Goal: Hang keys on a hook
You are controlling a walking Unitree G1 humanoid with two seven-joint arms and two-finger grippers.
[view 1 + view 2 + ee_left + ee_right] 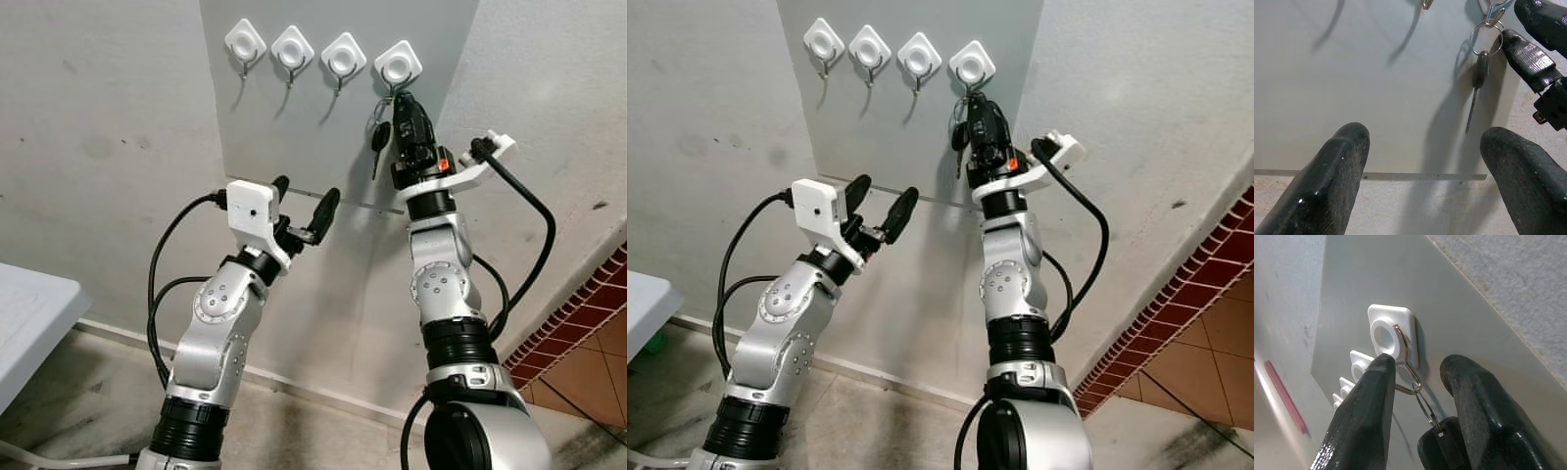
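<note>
Key (pixel 378 140) on rightmost hook (pixel 398 67) — right claw (pixel 407 108) beside

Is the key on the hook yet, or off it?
On: the key hangs from the rightmost hook, with the right gripper open around its ring.

A smooth grey rectangular wall panel (pixel 294 137) carries a row of four white diamond-shaped plastic hooks (pixel 293 46). The black-headed key on its silver ring (pixel 1478 73) hangs from the white hook (pixel 1392 335) just above the right gripper (pixel 405 106), key blade dangling flat against the panel beside the fingers. The other three hooks sit bare, up above the left gripper (pixel 304 201), well apart from it.
</note>
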